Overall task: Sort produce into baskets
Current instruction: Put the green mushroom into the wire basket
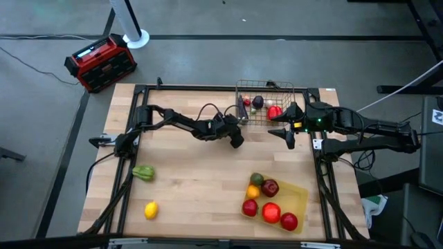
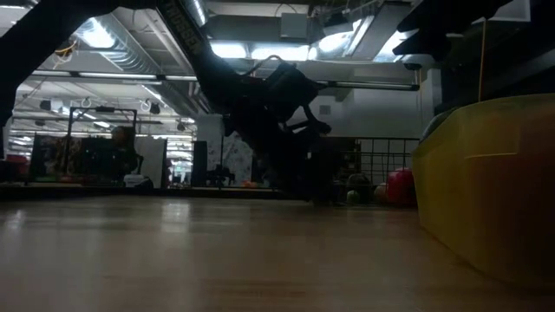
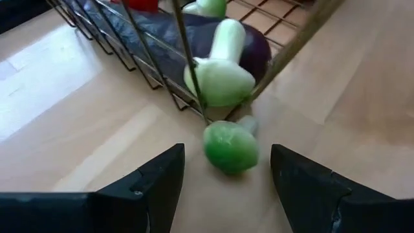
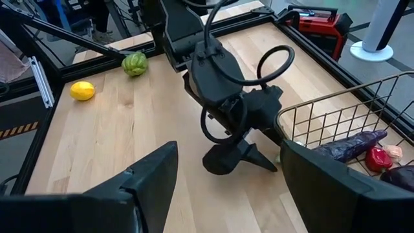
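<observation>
Produce lies in three places. Six pieces sit in the yellow tray (image 1: 299, 197): about four red, one orange, one green. The wire basket (image 1: 243, 88) holds an eggplant (image 3: 259, 48), a pale mushroom (image 3: 220, 74) and some red pieces, partly hidden by mesh. On the tabletop (image 1: 194, 180) lie a lemon (image 1: 151, 209), a green pepper (image 1: 143, 172) and a green mushroom (image 3: 229, 145) touching the basket's corner. The left gripper (image 3: 226, 184) has its fingers spread wide and empty around that mushroom. The right gripper (image 4: 226, 184), beside the basket, is also wide open and empty.

No legible text (perhaps too blurred).
</observation>
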You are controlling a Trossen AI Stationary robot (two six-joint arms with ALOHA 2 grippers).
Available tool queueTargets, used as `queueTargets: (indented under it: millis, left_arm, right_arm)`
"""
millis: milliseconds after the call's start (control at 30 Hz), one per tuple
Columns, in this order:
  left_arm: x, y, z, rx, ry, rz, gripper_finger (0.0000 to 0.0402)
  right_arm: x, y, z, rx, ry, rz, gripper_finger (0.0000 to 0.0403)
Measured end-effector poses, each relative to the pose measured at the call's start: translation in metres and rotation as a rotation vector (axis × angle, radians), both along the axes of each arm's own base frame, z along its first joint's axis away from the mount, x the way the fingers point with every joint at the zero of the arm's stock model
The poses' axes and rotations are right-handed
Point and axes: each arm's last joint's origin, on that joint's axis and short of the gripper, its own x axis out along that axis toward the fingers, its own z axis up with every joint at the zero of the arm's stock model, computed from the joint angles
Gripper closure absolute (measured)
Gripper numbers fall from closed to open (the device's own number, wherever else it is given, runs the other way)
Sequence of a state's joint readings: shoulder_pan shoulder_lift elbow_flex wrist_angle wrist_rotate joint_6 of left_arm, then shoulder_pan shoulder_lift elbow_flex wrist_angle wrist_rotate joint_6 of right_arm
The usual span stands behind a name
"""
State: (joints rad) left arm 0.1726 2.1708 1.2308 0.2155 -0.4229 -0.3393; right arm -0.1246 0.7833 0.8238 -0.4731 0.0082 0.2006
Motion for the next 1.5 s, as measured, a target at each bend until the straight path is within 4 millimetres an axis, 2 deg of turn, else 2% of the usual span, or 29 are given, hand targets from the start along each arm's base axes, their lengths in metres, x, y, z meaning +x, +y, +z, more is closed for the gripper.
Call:
queueTargets:
  millis: [367, 700, 933, 1167, 1333, 1500]
  left_arm:
    - [0.000, 0.000, 0.000, 0.004, -0.003, -0.004, 0.0186]
    - [0.001, 0.000, 0.001, -0.002, -0.009, -0.012, 0.0281]
    - [0.001, 0.000, 0.001, -0.003, -0.010, -0.013, 0.0324]
    - [0.001, -0.005, 0.003, 0.012, 0.008, -0.046, 0.0326]
    - [0.001, -0.018, 0.007, 0.012, 0.030, -0.084, 0.0320]
    - [-0.007, -0.031, 0.015, -0.048, 0.102, -0.063, 0.0319]
  right_arm:
    - [0.000, 0.000, 0.000, -0.001, 0.000, 0.000, 0.0134]
    - [0.000, 0.000, 0.000, -0.001, 0.000, 0.000, 0.0134]
    - [0.000, 0.000, 0.000, -0.001, 0.001, 0.000, 0.0134]
    - [0.000, 0.000, 0.000, -0.001, 0.001, 0.000, 0.0134]
    - [0.000, 0.000, 0.000, -0.001, 0.001, 0.000, 0.0134]
    - [0.000, 0.000, 0.000, -0.001, 0.003, 0.000, 0.0134]
